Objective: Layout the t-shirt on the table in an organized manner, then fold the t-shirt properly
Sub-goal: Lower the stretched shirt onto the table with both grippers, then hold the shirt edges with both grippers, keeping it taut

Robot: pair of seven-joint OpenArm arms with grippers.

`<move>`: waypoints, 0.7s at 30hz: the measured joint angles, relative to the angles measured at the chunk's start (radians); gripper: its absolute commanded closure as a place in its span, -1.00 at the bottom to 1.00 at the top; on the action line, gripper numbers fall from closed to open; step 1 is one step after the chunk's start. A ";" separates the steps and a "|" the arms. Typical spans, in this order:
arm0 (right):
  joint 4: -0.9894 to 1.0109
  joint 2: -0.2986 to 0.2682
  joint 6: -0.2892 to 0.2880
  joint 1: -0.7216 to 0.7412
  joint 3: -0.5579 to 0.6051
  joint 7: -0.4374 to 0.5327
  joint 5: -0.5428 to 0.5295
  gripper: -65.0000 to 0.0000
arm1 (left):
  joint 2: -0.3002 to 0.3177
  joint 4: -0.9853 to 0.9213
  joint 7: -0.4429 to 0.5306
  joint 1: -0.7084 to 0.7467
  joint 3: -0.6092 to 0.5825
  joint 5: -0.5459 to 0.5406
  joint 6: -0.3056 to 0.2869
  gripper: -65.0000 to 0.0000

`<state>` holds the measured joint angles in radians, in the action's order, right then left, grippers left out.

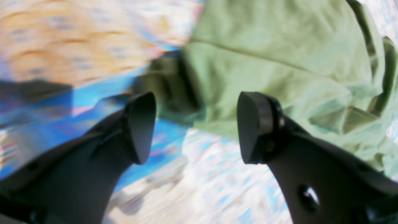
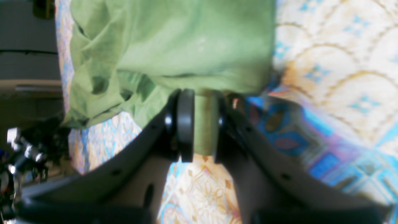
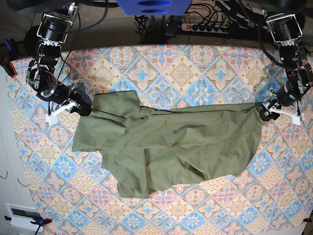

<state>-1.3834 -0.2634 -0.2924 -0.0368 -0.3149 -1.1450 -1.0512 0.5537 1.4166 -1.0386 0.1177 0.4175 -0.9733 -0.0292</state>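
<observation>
The right gripper (image 2: 199,126) is clamped on an edge of the t-shirt (image 3: 171,147), raised at the table's (image 3: 195,63) side. The left gripper (image 1: 196,127) hangs spread wide, holding nothing, beside the opposite edge. The soft, creased shirt lies mid-table with patterned cloth bare all around.
</observation>
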 measured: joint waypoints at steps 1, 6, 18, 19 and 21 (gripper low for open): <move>0.000 0.000 0.000 0.000 0.000 0.000 0.000 0.72 | 0.024 0.000 -0.002 0.015 0.002 -0.024 0.005 -0.26; 0.000 0.000 0.000 0.003 0.000 0.003 -0.001 0.72 | 0.050 0.000 0.004 0.011 0.002 -0.057 0.000 -0.26; 0.000 0.000 0.000 0.003 0.000 0.003 -0.001 0.72 | -0.020 -0.003 0.002 -0.076 -0.060 0.176 0.001 -0.24; 0.000 0.000 0.000 0.003 0.000 0.003 -0.001 0.72 | -0.021 -0.004 0.003 -0.076 -0.068 0.189 0.006 -0.24; 0.000 0.001 0.000 0.003 0.000 0.003 0.000 0.72 | -0.019 -0.004 0.003 -0.076 -0.089 0.188 0.004 -0.24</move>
<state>-1.3834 -0.2623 -0.2920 -0.0341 -0.3149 -1.1419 -1.0515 0.5343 1.4124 -1.0359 0.0418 0.3283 -0.7856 -0.0250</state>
